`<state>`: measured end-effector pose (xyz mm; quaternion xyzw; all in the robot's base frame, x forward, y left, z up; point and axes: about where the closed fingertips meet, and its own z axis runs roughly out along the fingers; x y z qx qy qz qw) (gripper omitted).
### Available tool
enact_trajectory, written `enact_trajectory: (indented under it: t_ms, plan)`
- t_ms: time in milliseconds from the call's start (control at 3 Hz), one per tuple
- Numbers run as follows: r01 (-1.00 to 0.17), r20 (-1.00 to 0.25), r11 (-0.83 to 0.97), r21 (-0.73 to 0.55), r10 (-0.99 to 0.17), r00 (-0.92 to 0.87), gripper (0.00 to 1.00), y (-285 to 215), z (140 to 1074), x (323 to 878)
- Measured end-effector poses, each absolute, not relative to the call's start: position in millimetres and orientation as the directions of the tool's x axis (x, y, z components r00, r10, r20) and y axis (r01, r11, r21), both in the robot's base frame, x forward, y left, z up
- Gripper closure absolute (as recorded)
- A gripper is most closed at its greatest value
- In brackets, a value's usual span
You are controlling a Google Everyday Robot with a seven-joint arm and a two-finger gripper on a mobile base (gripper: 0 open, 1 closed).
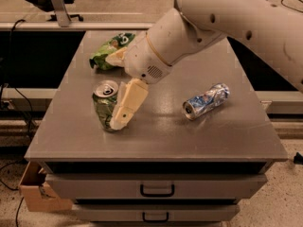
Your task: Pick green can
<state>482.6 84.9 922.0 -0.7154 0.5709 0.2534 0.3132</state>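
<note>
- The one camera looks down from above and in front of the grey table [213,141], facing its far edge and the floor beyond.
- It is near enough that the tabletop fills most of the frame, with the drawers [156,188] along the bottom.
- The arm [227,18] enters from the upper right; the gripper [112,92] sits left of centre, fingers spread, at the green can [102,111].

Cans, two: one green can [103,109], upright near the table's [199,141] left edge, and one blue-and-silver can [206,100], on its side toward the right edge. Snack bag [105,52], one, green, at the far-left corner. Table, one. Drawers [94,189], two. Cardboard box [37,194], one, below the front-left corner. Gripper [114,92], one, with two fingers spread apart, over the green can.
</note>
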Motion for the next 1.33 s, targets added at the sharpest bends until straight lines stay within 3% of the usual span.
enact_trajectory:
  t_ms: [333,667,1333]
  plan:
    - [-0.973,-0.707,-0.184,-0.142,-0.669,0.230,0.00,95.4,913.1,483.4]
    - [-0.969,-0.700,-0.207,-0.135,-0.672,0.241,0.18,101.8,908.1,483.6]
    - [-0.965,-0.693,-0.225,-0.137,-0.674,0.256,0.64,103.5,907.4,485.9]
